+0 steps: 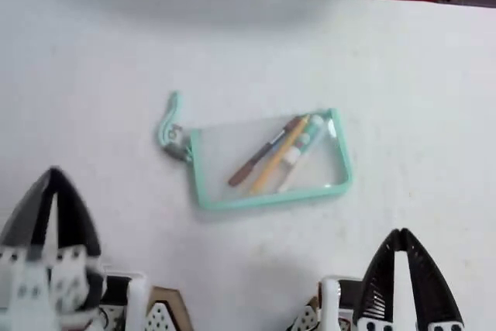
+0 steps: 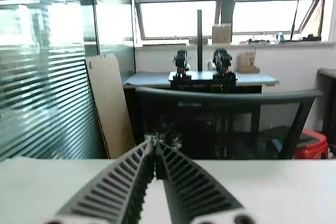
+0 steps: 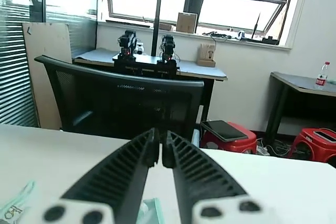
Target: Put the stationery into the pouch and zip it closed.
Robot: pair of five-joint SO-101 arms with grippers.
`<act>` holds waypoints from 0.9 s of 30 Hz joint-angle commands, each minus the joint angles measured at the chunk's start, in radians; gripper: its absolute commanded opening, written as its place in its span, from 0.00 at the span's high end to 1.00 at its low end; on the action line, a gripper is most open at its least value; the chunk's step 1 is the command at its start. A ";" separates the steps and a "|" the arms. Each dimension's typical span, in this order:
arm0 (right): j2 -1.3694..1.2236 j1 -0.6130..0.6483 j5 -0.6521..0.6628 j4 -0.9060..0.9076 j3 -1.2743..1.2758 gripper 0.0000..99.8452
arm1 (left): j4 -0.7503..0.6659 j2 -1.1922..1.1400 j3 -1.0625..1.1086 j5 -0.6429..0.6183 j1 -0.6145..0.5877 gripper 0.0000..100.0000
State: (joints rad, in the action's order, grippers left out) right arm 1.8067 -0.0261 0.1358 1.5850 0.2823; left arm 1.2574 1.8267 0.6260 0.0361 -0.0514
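Note:
A clear pouch [image 1: 267,162] with mint-green trim lies flat at the middle of the white table. Several pens [image 1: 275,154] lie slanted inside it. Its green wrist strap and zipper pull [image 1: 170,125] stick out at the pouch's left end. My left gripper [image 1: 53,171] hangs shut and holding nothing near the front left, well short of the pouch. My right gripper [image 1: 402,232] is shut too, in front of the pouch's right end. In the left wrist view the left gripper [image 2: 155,144] points over the table's far edge. The right gripper [image 3: 159,136] shows to the right of the strap [image 3: 14,202].
The white table [image 1: 403,75] is bare around the pouch. A black mesh chair [image 3: 131,98] stands beyond its far edge, with red stools [image 3: 320,142] on the floor and a desk further back.

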 commanded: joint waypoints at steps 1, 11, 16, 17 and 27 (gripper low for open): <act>-0.002 0.007 -0.002 -0.001 0.031 0.98 | -0.060 -0.001 0.195 -0.005 -0.005 0.97; -0.002 0.007 -0.002 -0.107 0.293 0.98 | -0.061 -0.001 0.489 -0.005 -0.007 0.97; -0.002 0.007 -0.002 -0.262 0.517 0.98 | -0.061 -0.001 0.635 -0.003 -0.007 0.97; -0.002 0.007 -0.002 -0.295 0.563 0.98 | -0.061 -0.001 0.661 -0.003 -0.007 0.97; -0.002 0.007 -0.002 -0.602 0.934 0.98 | -0.311 -0.001 0.967 -0.003 -0.008 0.97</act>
State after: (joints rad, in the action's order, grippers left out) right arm 1.8052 -0.0230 0.1343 1.0480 1.1600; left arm 1.0810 1.8251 1.4975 0.0361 -0.0514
